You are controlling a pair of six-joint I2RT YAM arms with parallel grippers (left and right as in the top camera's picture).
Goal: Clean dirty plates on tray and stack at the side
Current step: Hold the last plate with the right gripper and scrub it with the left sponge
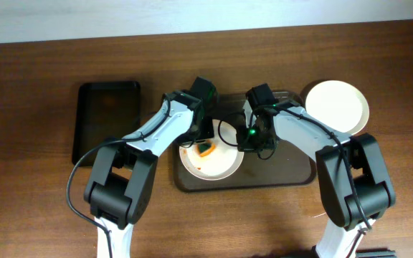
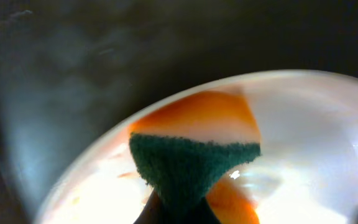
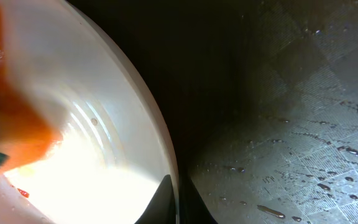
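Step in hand: the dirty plate [image 1: 214,166] on the brown tray [image 1: 282,170] is being scrubbed. Orange smears show on its surface, so the wiping is judged unfinished.
Sponge: an orange sponge [image 1: 206,149] with a green scouring face is pressed on the inside of the plate, in its far half as seen from overhead.
Left end effector [image 1: 202,140]: closed on the sponge. In the left wrist view the green face is pinched to a narrow neck at the bottom edge, though the fingers are barely shown.
Right end effector [image 1: 244,143]: judged to be clamped on the plate's right rim. In the right wrist view a dark finger is seen on each side of the rim, which steadies the plate.
Left arm pose: reached forward from the near-left, with the forearm slanted to the right and the wrist bent down over the plate.
Right arm pose: reached forward from the near-right, with the forearm slanted to the left and the wrist low at the plate's edge.
Tray surface: water droplets are seen beside the plate in the right wrist view.
Clean plate [image 1: 335,107]: laid on the bench [image 1: 34,179] at the far right, just beside the tray's corner, and judged to be the stacking place.
Black tray [image 1: 106,122]: set to the left, well apart from the work.
Next move: sponge strokes are called for across the smears while the rim is held firm. The plate must then be lifted onto the clean plate, and a slip on the wet rim is a risk.
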